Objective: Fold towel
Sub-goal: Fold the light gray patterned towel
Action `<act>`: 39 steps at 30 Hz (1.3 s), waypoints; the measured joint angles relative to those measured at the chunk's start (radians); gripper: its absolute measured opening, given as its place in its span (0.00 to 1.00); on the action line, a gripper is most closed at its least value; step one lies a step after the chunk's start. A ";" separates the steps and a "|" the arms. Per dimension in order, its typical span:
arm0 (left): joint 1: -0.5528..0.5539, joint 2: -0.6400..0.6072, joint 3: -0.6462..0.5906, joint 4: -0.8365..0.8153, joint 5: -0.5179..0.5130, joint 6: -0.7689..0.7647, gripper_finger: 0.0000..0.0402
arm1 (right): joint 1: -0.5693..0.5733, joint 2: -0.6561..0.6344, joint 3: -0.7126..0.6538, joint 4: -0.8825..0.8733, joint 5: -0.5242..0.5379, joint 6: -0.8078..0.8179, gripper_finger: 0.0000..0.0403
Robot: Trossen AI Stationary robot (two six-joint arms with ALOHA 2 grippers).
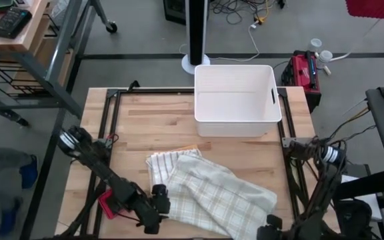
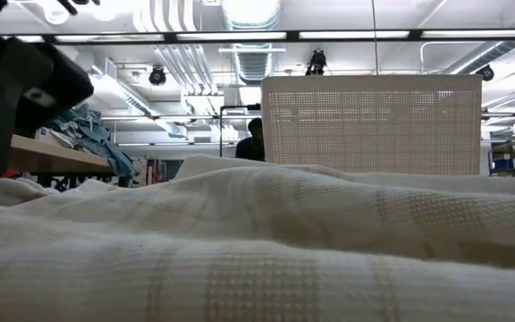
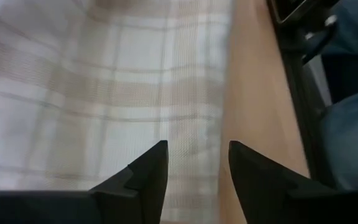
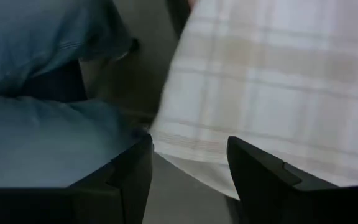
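The towel (image 1: 209,190), cream with faint tan checks, lies rumpled and partly doubled over in the lower middle of the high view, on the wooden table (image 1: 152,123). A white bin (image 1: 236,100) stands on the table just above it in the frame, apart from the cloth.

The left gripper (image 1: 157,203) sits at the lower left of the towel, at the cloth's edge near the bottom of the frame. In the left wrist view its fingers (image 3: 148,177) are spread apart with nothing between them, released, hanging over the checked cloth where it meets bare wood.

The right gripper (image 1: 272,227) is at the bottom right of the high view, beside the towel's lower right corner. In its wrist view the fingers (image 4: 263,171) stand apart and empty, with the towel's hem (image 4: 191,146) between and beyond them.

In the low view the towel (image 2: 257,241) fills the lower half, the bin (image 2: 374,125) behind it at upper right
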 joint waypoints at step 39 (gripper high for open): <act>-0.063 0.144 0.418 -0.625 -0.286 -0.227 0.00 | -0.075 0.191 0.310 -0.743 -0.262 0.034 0.05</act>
